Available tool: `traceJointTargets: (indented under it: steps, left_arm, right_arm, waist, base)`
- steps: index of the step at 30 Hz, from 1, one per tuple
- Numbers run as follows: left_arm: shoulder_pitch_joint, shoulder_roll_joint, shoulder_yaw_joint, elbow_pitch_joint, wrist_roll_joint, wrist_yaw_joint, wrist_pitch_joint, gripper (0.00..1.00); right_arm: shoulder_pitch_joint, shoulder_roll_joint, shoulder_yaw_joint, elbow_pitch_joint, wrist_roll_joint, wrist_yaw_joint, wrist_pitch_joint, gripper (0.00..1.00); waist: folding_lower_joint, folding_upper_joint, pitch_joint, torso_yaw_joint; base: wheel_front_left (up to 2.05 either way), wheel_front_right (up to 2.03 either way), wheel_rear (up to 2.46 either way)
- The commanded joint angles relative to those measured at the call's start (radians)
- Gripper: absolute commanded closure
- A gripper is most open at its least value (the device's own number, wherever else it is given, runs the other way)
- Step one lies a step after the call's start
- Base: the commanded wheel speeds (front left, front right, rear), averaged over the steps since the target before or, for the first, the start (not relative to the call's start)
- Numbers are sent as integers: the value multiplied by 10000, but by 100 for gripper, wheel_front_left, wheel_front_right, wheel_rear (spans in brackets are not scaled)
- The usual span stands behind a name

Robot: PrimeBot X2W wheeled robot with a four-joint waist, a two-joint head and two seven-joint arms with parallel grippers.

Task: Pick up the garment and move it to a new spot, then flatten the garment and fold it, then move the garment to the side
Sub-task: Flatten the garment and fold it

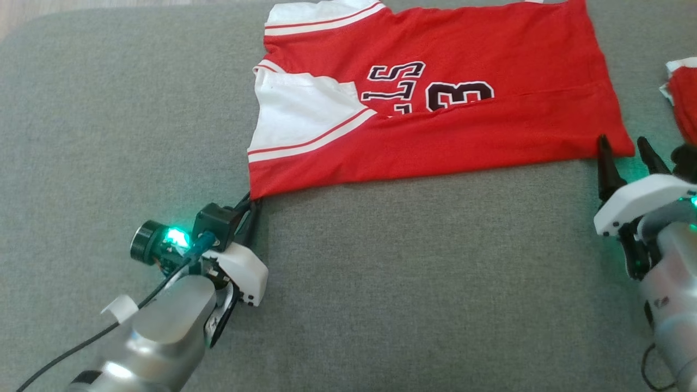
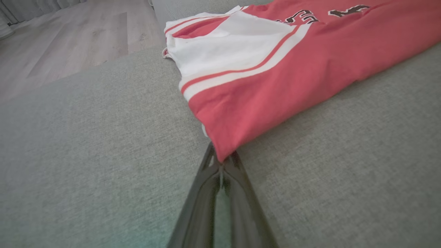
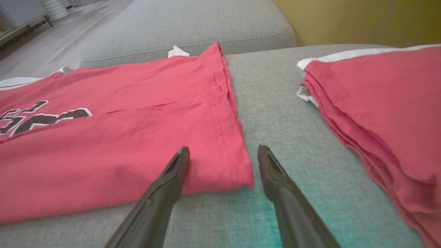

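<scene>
**Pinching the near corners for the next fold**

We judge that we are in the folding step. The garment [image 1: 435, 109], a red jersey with white sleeves, lies flat across the far half of the couch. Its near long edge looks already turned over, because the dark lettering [image 1: 430, 87] is cut off along a crease. Our left gripper [image 1: 251, 209] is at the near left corner, and its fingers [image 2: 237, 172] are pressed together with the tip of the red cloth pinched between them. Our right gripper [image 3: 224, 150] is at the near right corner with its fingers well apart. One finger is over the hem and the other over bare upholstery, and neither grips anything.

As we see it, the next move calls for the right fingers to drop and close on that corner. Then both arms should lift evenly and carry the near edge over without dragging the layers askew. A one-sided pull from the left would probably skew the crease.

Around us, a pale wood floor [image 2: 69, 41] runs beyond the far left of the seat. The couch [image 1: 381, 283] is grey woven fabric with a rounded cushion edge, and a yellow panel [image 3: 361, 20] stands behind it. To the right of the garment, apart from it, sits a folded red stack [image 3: 379, 103] trimmed in white.
</scene>
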Motion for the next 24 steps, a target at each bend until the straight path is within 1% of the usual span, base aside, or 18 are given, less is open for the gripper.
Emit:
traceJointTargets:
  steps: [1, 2, 4, 5, 6, 7, 10, 14, 19, 24]
  left_arm:
    - [-522, 413, 282, -228, 117, 67, -120, 100]
    - [-536, 439, 279, -255, 130, 85, -126, 100]
    - [-537, 465, 267, -306, 145, 104, -139, 100]
    - [-537, 465, 267, -306, 145, 104, -139, 100]
    - [-523, 468, 258, -334, 149, 113, -146, 100]
    - [-500, 470, 247, -360, 156, 124, -156, 100]
    - [-315, 463, 221, -464, 149, 172, -193, 100]
    - [188, 560, 181, -693, 107, 264, -240, 100]
    - [1060, 916, 185, -1223, 35, 449, -291, 100]
    - [1996, 1433, 187, -2131, 61, 834, -320, 100]
  right_arm:
    - [-309, -125, 216, -30, 178, -7, 36, 0]
    - [-381, -120, 263, 82, 259, -7, 105, 0]
    - [-479, -85, 318, 375, 479, -7, 366, 65]
    - [-479, -85, 318, 375, 479, -7, 366, 65]
    - [-504, -61, 358, 485, 588, -7, 468, 97]
    - [-501, -38, 405, 571, 708, -7, 554, 100]
    - [-358, -33, 643, 619, 986, -7, 555, 100]
    - [62, -153, 1012, 399, 1251, -7, 212, 100]
    - [829, -439, 1476, -45, 1680, -7, -3, 100]
    - [1736, -881, 1821, -627, 2164, -7, -68, 100]
  waist:
    - [0, 0, 47, 51]
    - [0, 0, 58, 76]
    - [0, 0, 44, 128]
    - [0, 0, 44, 128]
    - [0, 0, 17, 156]
    - [0, 0, -21, 184]
    - [0, 0, -211, 229]
    - [0, 0, -600, 196]
    - [0, 0, -1141, 115]
    - [0, 0, -1541, 76]
  base:
    - [0, 0, 0]
    - [0, 0, 0]
    - [0, 0, 0]
    - [0, 0, 0]
    - [0, 0, 0]
    - [0, 0, 0]
    - [0, 0, 0]
    - [0, 0, 0]
    - [0, 0, 0]
    - [0, 0, 0]
